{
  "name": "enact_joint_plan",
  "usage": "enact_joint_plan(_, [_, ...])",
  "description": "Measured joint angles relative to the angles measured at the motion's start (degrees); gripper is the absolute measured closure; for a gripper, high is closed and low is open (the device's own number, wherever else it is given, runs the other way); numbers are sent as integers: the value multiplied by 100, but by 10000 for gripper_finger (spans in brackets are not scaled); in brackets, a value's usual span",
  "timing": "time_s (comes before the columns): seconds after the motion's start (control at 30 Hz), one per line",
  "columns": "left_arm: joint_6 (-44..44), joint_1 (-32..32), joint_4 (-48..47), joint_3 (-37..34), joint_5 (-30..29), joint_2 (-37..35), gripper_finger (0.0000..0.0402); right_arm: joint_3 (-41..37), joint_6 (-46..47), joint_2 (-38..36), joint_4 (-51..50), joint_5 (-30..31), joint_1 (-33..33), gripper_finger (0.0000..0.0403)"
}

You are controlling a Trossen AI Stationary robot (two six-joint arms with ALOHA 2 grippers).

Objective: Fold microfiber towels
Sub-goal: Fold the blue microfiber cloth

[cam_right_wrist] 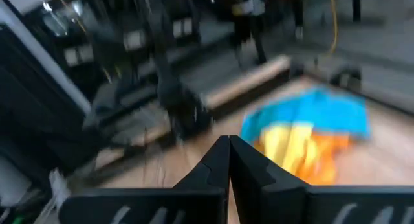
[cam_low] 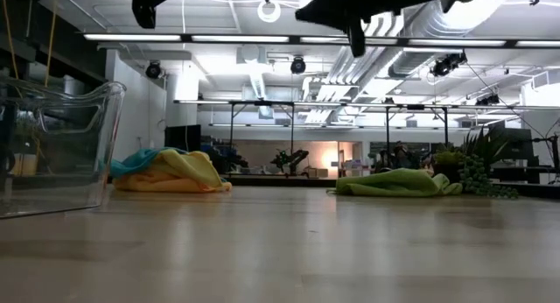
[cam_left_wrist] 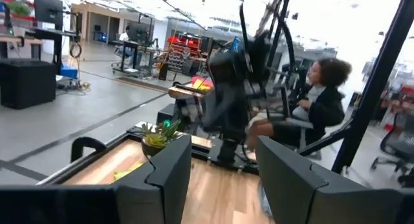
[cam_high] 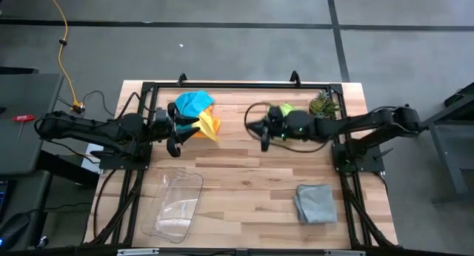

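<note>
Towels are scattered around the wooden worktop (cam_high: 244, 167): teal towel (cam_high: 192, 103), yellow towel (cam_high: 207, 126) and orange towel (cam_high: 214, 123) lie heaped together at the far left, the lime green towel (cam_high: 284, 108) lies crumpled far right beside the small spiky plant (cam_high: 324, 104), and the grey towel (cam_high: 315, 203) sits folded near the front right. Clear plastic tray (cam_high: 175, 204) is at the front left.

From above, the left tool (cam_high: 175, 129) hovers just beside the heap and the right tool (cam_high: 264, 130) hangs beside the lime towel, but you can't read the fingers there. Wrist cams sort that out: the left tool's fingers (cam_left_wrist: 167, 179) stand apart with nothing between them, and the right tool's fingers (cam_right_wrist: 212, 166) are pressed together, empty, pointing toward the heap.

Low cam shows both piles flat on the wood with the arms up above them. Left wrist cam alone catches a seated person (cam_left_wrist: 320, 98) beyond the worktop.
</note>
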Motion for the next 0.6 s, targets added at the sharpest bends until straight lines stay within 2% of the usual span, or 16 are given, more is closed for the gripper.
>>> enact_joint_plan(0.13, [259, 1, -115, 207, 0, -3, 238, 0, -410, -316, 461, -549, -340, 403])
enact_joint_plan(0.23, [266, 2, -271, 340, 45, -2, 238, 0, -504, -559, 540, -1300, -533, 403])
enact_joint_plan(0.33, [327, 2, -344, 354, 72, -1, 238, 2, -696, -686, 563, -1779, -568, 403])
enact_joint_plan(0.43, [402, 2, -489, 354, 72, -1, 238, 2, -1026, -689, 524, -2001, -562, 403])
enact_joint_plan(0.6, [368, 0, -511, 354, 72, -1, 238, 2, -1414, -686, 437, -2018, -560, 403])
